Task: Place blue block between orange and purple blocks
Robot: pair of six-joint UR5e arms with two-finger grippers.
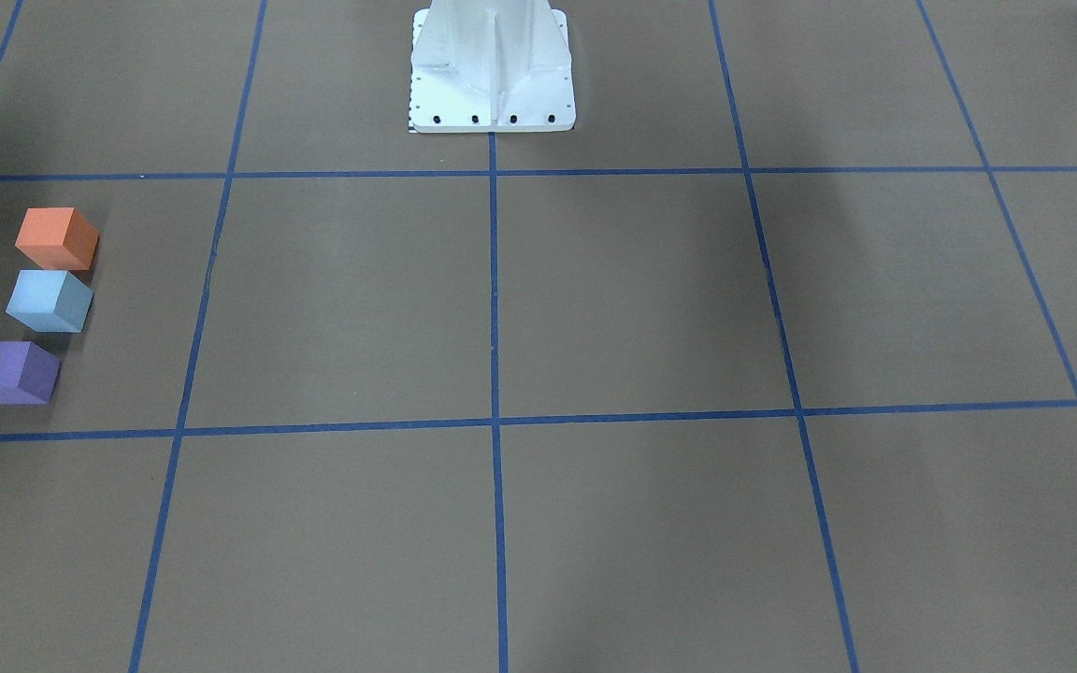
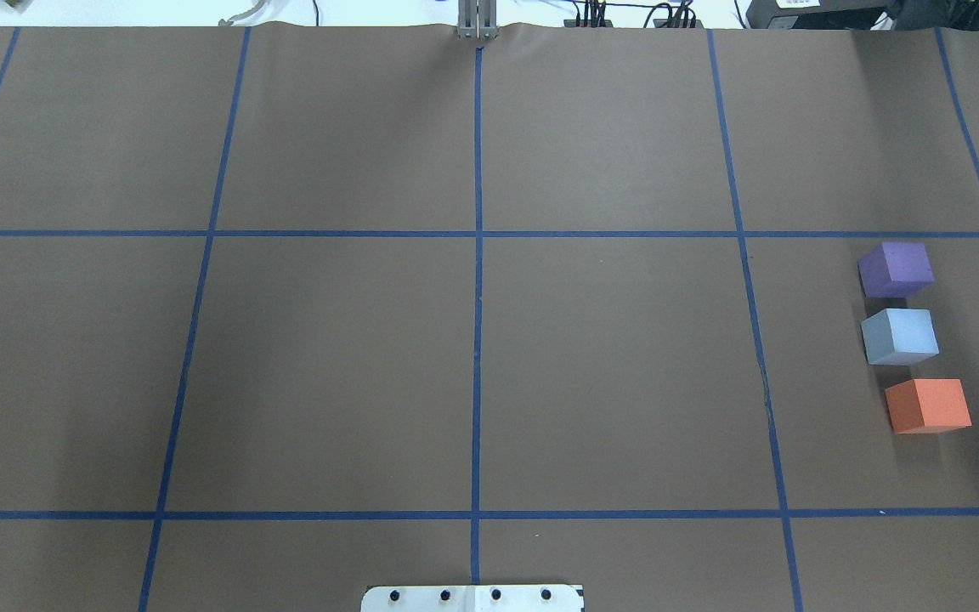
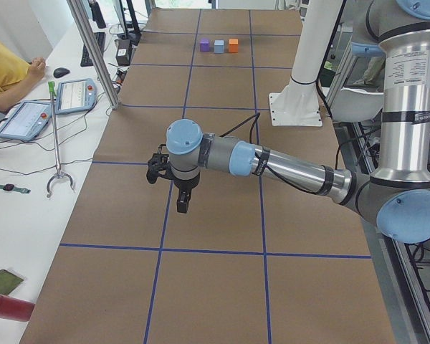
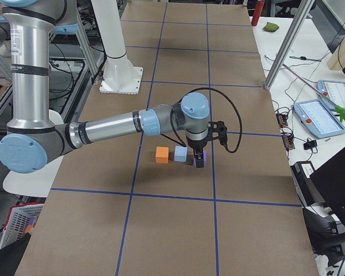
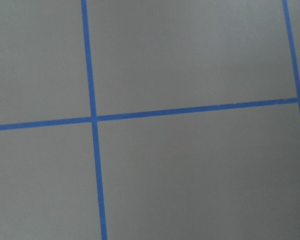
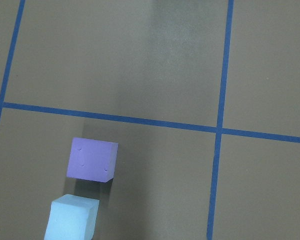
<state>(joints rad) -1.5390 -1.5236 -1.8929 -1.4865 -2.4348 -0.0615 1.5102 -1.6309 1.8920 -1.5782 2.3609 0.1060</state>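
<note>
The blue block (image 2: 899, 336) sits on the table in a row between the purple block (image 2: 896, 269) and the orange block (image 2: 928, 405), with small gaps on both sides. The same row shows in the front-facing view: orange block (image 1: 57, 237), blue block (image 1: 50, 300), purple block (image 1: 13, 371). The right wrist view shows the purple block (image 6: 92, 159) and the blue block (image 6: 72, 224) from above. My right gripper (image 4: 199, 161) hangs above the row near the purple block. My left gripper (image 3: 178, 204) hangs over bare table far from the blocks. I cannot tell whether either gripper is open or shut.
The white robot pedestal (image 1: 492, 70) stands at the table's robot-side middle. Blue tape lines (image 2: 478, 280) divide the brown table into squares. Beside the table are tablets (image 3: 75, 94), a grabber tool (image 3: 56, 136) and a seated person (image 3: 3, 68).
</note>
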